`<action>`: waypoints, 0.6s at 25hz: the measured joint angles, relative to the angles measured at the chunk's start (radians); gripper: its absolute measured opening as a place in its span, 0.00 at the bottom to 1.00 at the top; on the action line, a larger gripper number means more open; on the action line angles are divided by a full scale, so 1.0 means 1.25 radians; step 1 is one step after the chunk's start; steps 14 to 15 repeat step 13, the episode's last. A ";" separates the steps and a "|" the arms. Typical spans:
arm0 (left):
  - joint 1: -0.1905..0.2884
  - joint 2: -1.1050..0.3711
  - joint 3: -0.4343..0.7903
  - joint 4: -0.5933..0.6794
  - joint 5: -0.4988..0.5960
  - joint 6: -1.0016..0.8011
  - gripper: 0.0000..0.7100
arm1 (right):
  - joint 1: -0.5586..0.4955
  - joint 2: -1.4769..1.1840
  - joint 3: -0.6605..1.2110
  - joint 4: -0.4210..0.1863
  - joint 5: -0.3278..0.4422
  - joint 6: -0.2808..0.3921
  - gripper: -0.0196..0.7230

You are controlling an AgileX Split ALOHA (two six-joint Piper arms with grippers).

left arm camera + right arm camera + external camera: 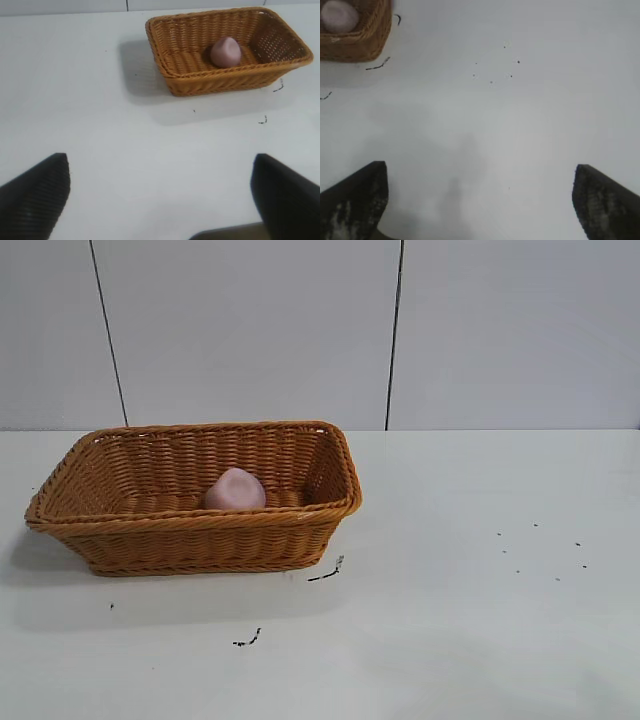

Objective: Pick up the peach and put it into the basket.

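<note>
Peach [235, 490] lies inside the basket [190, 538] on the white desk [470, 620] in the exterior view, near the middle of the basket floor; small black scribbles mark the desk beside it, none readable. From the left wrist, the left claw [160, 192] hangs wide apart and empty, well short of the basket. From the right wrist, the right claw [480, 197] is likewise wide and empty over bare desk, basket corner far off.

White table [480, 640]; basket [190, 540] on it
</note>
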 joint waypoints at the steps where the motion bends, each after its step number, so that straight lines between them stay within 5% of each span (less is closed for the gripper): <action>1: 0.000 0.000 0.000 0.000 0.000 0.000 0.98 | 0.000 -0.021 0.000 0.000 0.000 0.000 0.96; 15: 0.000 0.000 0.000 0.000 0.000 0.000 0.98 | 0.000 -0.083 0.000 -0.001 0.000 0.004 0.96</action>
